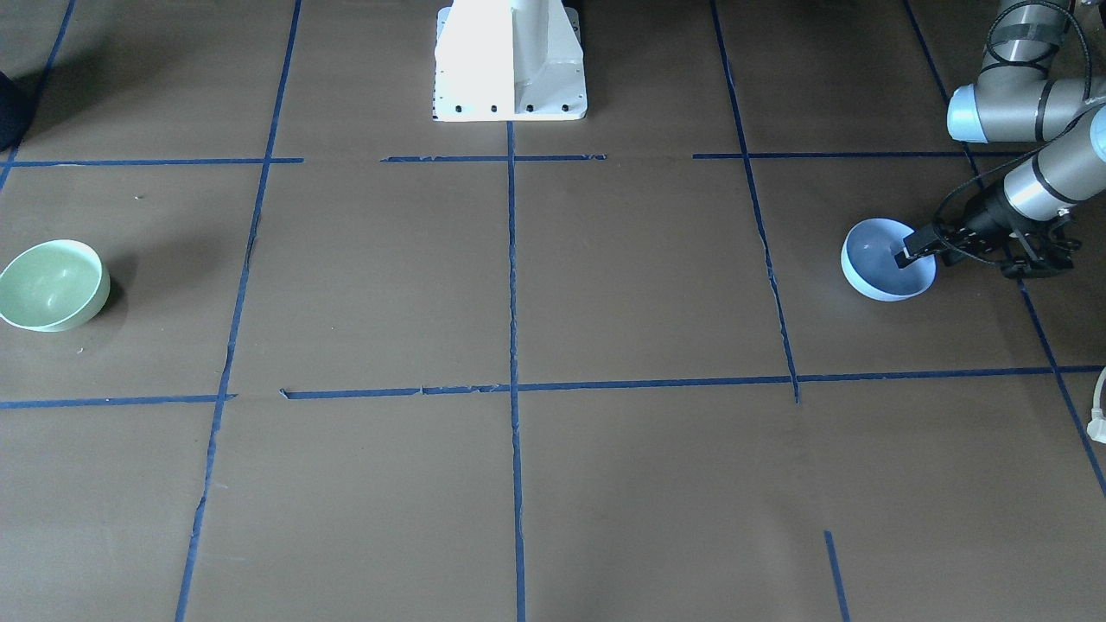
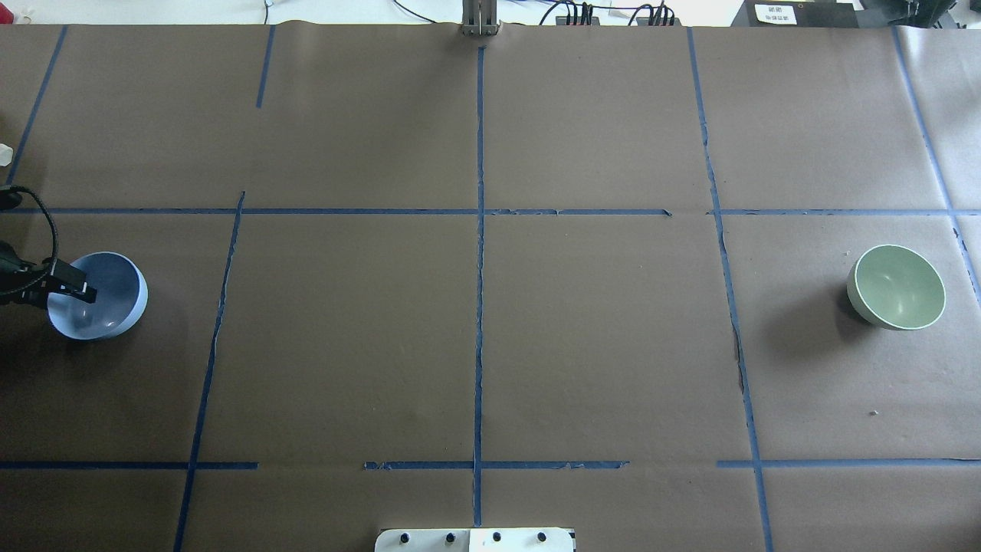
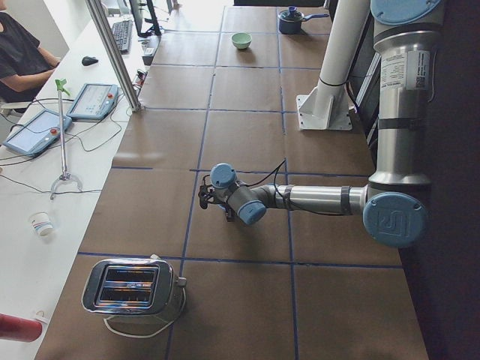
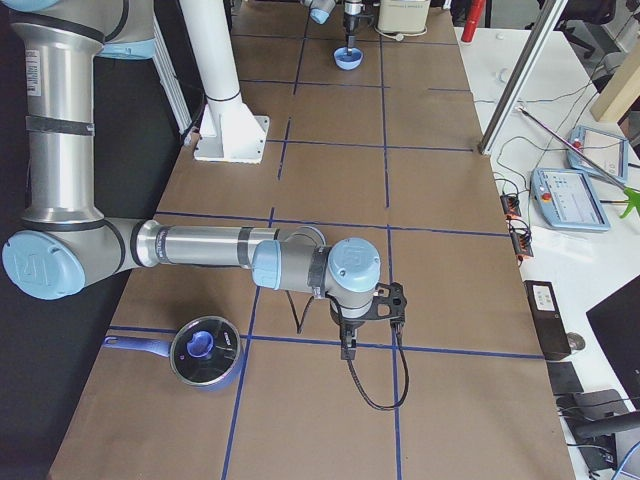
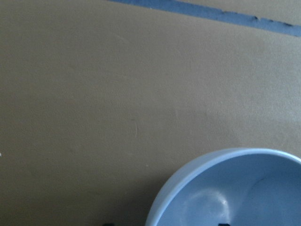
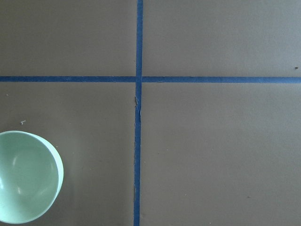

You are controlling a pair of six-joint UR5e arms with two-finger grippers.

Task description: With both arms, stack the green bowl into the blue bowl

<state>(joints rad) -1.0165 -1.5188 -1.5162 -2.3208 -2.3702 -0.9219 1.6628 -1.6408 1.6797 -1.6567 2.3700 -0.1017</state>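
The blue bowl [image 1: 877,276] stands upright at the table's left end, and it also shows in the overhead view [image 2: 107,303] and the left wrist view [image 5: 235,188]. My left gripper [image 1: 907,253] reaches over its rim; it is open, with one finger inside the bowl and one outside. The green bowl [image 1: 52,285] stands upright and alone at the right end [image 2: 897,287]. It lies at the lower left of the right wrist view [image 6: 26,176]. My right gripper [image 4: 365,312] hangs above the table near it; I cannot tell if it is open or shut.
The white pedestal [image 1: 510,60] stands at the robot's side of the table, in the middle. A lidded blue pot [image 4: 205,352] sits past the right end. A toaster [image 3: 131,289] sits beyond the left end. Blue tape lines grid the brown table.
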